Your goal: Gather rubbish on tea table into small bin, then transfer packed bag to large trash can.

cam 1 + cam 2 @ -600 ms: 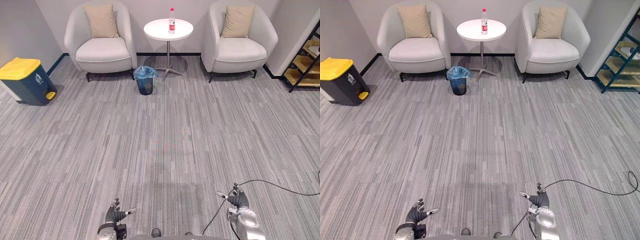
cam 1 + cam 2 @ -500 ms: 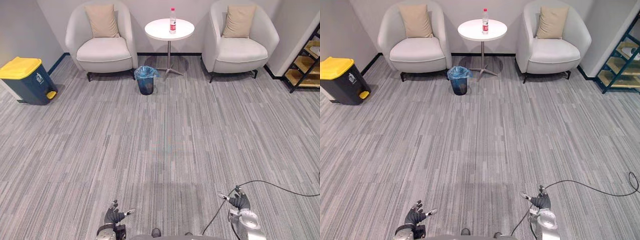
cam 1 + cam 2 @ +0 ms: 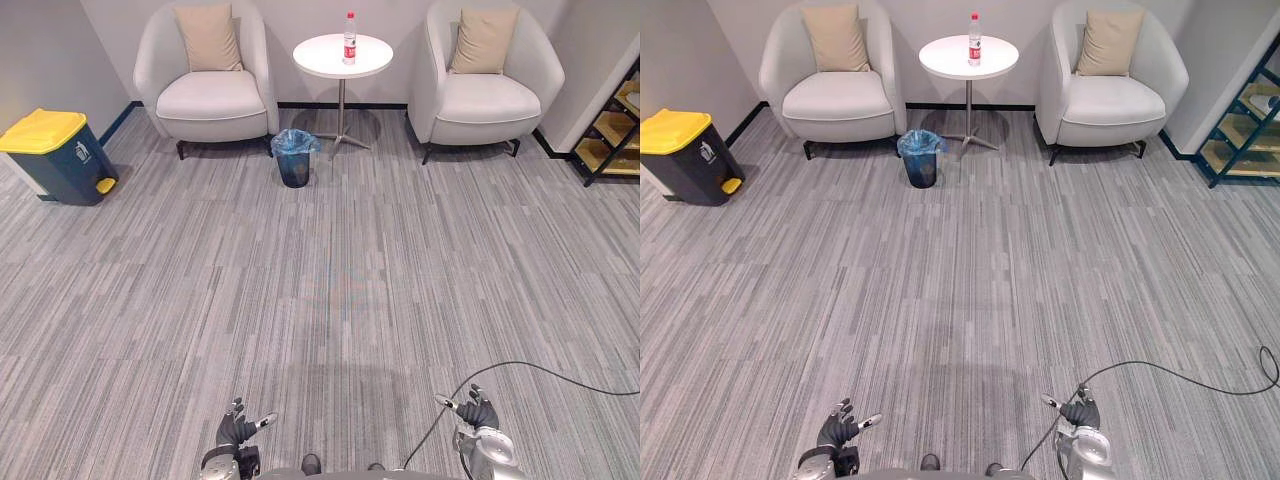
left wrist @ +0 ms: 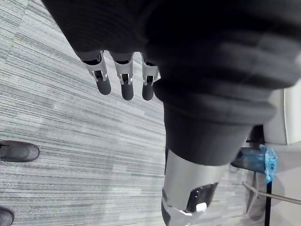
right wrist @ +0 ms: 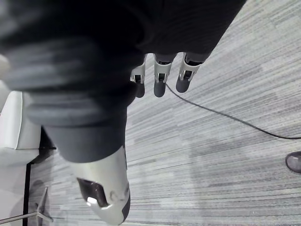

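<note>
A round white tea table (image 3: 342,55) stands far ahead between two armchairs, with a red-capped bottle (image 3: 349,24) upright on it. The small bin (image 3: 295,158), lined with a blue bag, sits on the carpet at the table's front left. The large dark trash can (image 3: 60,155) with a yellow lid is by the left wall. My left hand (image 3: 237,433) and right hand (image 3: 478,415) hang low at the near edge, far from all of these. Both are open and hold nothing. The fingers (image 4: 123,80) of the left hand and the fingers (image 5: 160,77) of the right are straight.
Two white armchairs (image 3: 208,95) (image 3: 488,95) with beige cushions flank the table. A dark shelf with wooden steps (image 3: 612,130) stands at the right wall. Wide grey carpet (image 3: 330,290) lies between me and the table.
The whole picture has shifted slightly, so the camera has moved. The right hand now sits a little lower at the near edge, still open and holding nothing.
</note>
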Available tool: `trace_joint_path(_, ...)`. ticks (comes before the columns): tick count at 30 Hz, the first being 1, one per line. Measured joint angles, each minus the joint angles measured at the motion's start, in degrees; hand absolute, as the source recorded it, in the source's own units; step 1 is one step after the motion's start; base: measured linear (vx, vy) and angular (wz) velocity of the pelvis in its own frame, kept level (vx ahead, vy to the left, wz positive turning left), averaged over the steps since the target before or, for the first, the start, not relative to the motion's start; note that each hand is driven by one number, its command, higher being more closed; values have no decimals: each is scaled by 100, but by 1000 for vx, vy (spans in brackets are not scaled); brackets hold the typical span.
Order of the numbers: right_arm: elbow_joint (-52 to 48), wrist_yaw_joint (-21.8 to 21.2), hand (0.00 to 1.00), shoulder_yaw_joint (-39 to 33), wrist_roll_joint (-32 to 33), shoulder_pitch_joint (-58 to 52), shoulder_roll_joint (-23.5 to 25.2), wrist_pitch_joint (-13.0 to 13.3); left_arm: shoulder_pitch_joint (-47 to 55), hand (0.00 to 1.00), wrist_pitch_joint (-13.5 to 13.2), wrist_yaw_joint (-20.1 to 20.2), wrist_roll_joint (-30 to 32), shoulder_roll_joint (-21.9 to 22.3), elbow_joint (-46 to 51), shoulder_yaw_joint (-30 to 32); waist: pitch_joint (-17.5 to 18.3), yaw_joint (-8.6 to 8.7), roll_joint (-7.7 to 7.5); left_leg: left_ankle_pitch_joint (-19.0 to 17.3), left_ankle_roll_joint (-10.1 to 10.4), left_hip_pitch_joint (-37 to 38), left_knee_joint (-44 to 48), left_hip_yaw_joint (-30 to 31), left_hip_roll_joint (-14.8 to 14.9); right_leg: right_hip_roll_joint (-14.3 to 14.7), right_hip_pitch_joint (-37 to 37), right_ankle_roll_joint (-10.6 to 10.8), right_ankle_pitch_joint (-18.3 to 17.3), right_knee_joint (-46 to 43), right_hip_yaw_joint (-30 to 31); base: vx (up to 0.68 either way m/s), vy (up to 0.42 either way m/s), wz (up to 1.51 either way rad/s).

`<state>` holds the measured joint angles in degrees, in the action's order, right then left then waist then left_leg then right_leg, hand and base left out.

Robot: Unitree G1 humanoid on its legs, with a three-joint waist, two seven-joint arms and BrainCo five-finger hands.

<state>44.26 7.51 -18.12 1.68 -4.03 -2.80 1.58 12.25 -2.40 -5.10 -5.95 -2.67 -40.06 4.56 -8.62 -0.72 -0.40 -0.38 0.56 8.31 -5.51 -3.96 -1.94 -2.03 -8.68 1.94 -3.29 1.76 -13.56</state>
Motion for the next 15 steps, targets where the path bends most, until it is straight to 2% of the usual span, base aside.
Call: trace_joint_path(15,163,-6,0,114,10,38,11,-30,-5,0,0,10,3,1,1,-54,-60,-9,-33,-16,-2,-22,-31,-438,4,10,38,-17,14,68,215,-27,-19,-6)
